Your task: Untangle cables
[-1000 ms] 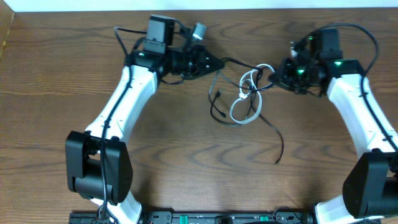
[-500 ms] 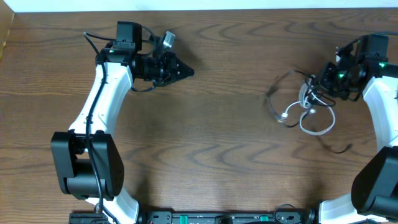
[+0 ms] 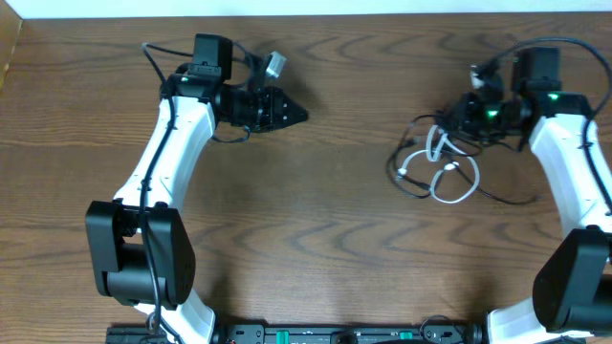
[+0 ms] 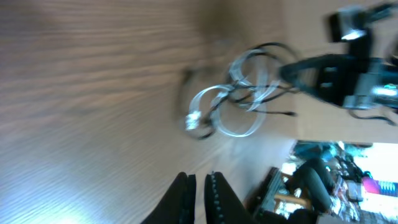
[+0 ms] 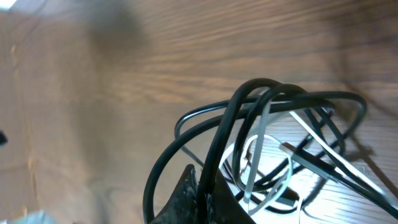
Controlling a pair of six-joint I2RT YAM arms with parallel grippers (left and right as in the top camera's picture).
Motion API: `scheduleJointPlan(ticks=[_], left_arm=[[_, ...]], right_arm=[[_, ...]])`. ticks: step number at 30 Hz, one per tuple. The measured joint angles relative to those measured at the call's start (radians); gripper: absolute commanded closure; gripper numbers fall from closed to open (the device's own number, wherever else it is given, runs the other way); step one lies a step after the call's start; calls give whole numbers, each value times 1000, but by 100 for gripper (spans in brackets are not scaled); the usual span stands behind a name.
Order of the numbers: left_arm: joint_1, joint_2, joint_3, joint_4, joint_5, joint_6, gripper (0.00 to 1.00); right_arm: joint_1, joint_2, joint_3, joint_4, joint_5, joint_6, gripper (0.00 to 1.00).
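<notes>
The cables hang tangled from my right gripper, above the right of the table: the white cable (image 3: 449, 179) in loops and the black cable (image 3: 395, 169) looped around it, with a tail trailing right. My right gripper (image 3: 459, 117) sits at the bundle's upper edge. In its wrist view it (image 5: 205, 177) is shut on a strand of the black cable (image 5: 261, 93), with the white cable (image 5: 256, 149) hanging behind. My left gripper (image 3: 301, 115) is far to the left, well apart from the bundle. Its wrist view shows it (image 4: 200, 175) nearly closed on nothing, facing the distant white cable (image 4: 239, 118).
The table's back edge (image 3: 382, 13) runs close behind both arms. The right arm (image 4: 336, 68) appears in the left wrist view, with the table's edge and clutter beyond it (image 4: 311, 180). Thick robot cables arch over the right wrist (image 3: 555, 48).
The left gripper has pulled back a little to the left, away from the bundle, then edged right. The right gripper carried the tangle rightward, then brought it a little back left.
</notes>
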Motion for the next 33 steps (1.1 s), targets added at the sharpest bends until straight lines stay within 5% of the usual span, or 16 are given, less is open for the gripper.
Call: scheduleJointPlan(ticks=[9, 23, 33], left_arm=[[-46, -30, -2, 167, 154, -59, 83], [-286, -76, -2, 285, -272, -476, 75], [-359, -76, -2, 412, -426, -599, 75]], right_arm=[[141, 0, 219, -35, 129, 66, 99], [209, 0, 240, 1, 448, 603, 99], [217, 0, 240, 89, 320, 941, 99]])
